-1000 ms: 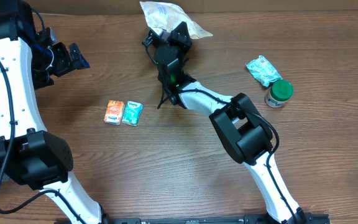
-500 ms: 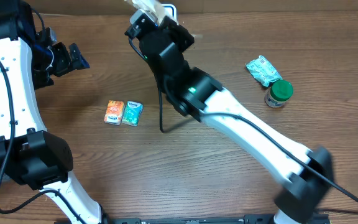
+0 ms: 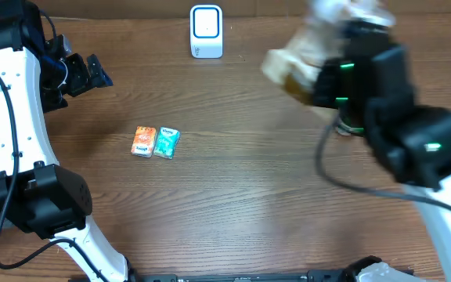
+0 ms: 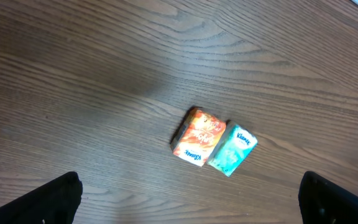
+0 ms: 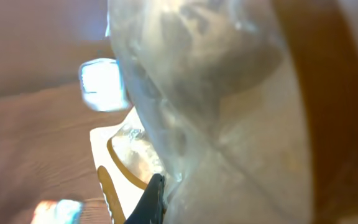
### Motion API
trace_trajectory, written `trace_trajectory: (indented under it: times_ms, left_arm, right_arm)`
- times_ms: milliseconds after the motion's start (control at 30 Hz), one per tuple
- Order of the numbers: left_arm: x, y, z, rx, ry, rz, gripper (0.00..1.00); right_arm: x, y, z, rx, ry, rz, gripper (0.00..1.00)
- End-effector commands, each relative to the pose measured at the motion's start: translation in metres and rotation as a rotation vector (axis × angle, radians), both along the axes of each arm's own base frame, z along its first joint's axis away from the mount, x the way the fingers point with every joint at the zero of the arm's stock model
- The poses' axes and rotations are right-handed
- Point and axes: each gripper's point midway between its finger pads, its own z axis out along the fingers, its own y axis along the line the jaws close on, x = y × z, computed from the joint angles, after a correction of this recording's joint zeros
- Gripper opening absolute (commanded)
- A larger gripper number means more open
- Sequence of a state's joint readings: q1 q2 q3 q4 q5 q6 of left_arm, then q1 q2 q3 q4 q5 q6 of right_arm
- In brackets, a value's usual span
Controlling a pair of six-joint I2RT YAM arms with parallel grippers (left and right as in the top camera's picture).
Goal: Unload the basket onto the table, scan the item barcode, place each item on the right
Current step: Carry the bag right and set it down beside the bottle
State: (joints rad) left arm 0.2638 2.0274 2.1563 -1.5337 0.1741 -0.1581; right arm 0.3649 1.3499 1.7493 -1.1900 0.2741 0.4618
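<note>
Right claw [image 3: 323,66] is clamped fully down on the crinkly translucent plastic bag [image 3: 294,61], pinching thin film. The bag is in the air over the back right of the brown wooden counter [image 3: 233,196], well apart from the small white scanner with a blue face [image 3: 206,31] at the back edge. Left claw [image 3: 91,73] is spread wide, empty, parked far left above the orange tissue pack [image 4: 197,137] and the teal tissue pack [image 4: 234,149], which lie touching side by side.

Risks:
- The grip is on loose film only, so a fast swing could let the bag slip or tear.
- The bag hangs and crumples, so the barcode may wrinkle, face away from the scanner, or catch glare.
- The bag is far from the scanner, so the code may be presented out of range.

Can't make out:
- No barcode is visible in any view.
- The right arm and bag are motion-blurred overhead, and the claw tips are not resolvable.
- In the right wrist view the bag fills the middle and right of the frame, and only one dark fingertip [image 5: 153,198] shows.
- The bag's contents are unclear.
</note>
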Motion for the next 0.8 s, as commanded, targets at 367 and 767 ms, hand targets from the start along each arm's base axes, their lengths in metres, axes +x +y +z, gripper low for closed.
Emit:
trace_trajectory:
  times_ms: [367, 767]
  left_arm:
    - [0.001, 0.002, 0.009, 0.009, -0.025, 0.01, 0.99]
    - [0.001, 0.002, 0.009, 0.009, -0.025, 0.01, 1.0]
  right_arm:
    - [-0.02, -0.134, -0.157, 0.321, 0.502, -0.456, 0.04]
    - [-0.021, -0.127, -0.236, 0.371, 0.61, -0.449, 0.1]
